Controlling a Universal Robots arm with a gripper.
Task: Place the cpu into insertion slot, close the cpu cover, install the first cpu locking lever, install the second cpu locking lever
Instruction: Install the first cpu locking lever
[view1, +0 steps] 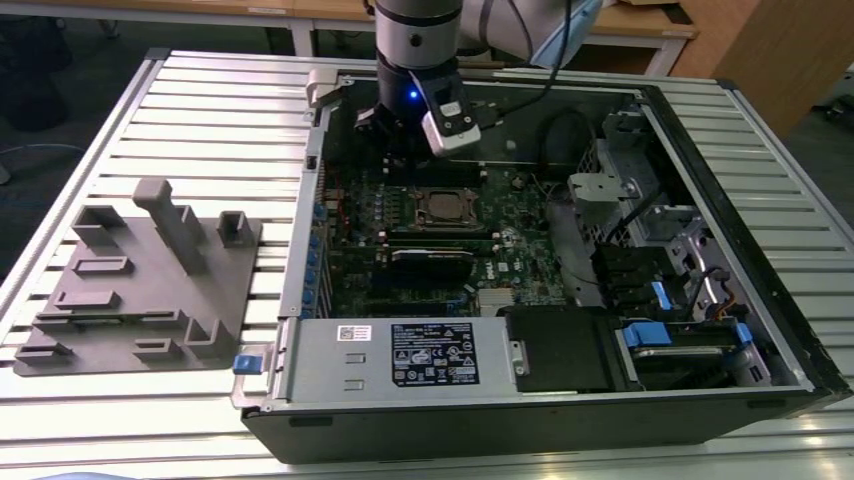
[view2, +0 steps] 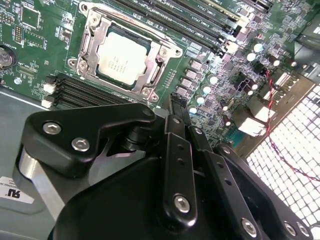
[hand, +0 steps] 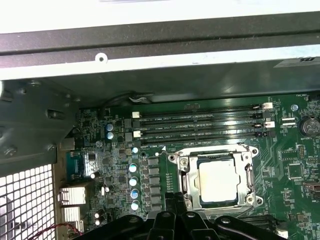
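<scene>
Gripper (view2: 177, 106): fingers look pressed together, nothing between them. It hangs over the board (view2: 210, 75), just beside the slot (hand: 246, 150), not touching it.

Cpu (view2: 121, 56): seated flat in the slot, silvery-tan top facing up, square to the rim. In both wrist views the cover (view2: 91, 46) lies level around the chip, which shows through its window. I judge it to be down. I cannot tell whether either lever is latched.

Handling notes, judged:
- Cpu: light, rigid, smooth metal top, so likely slippery under hard pads. The contact side and the socket pins below are fragile. Take it by two opposite edges only; no sideways drag, no pressing down.
- Cover: thin sheet metal, stiff along its frame but bendable if pried at one corner. Push on a frame bar, never through the window.
- Levers: thin sprung wire, I expect. They will resist and can snap back.
</scene>
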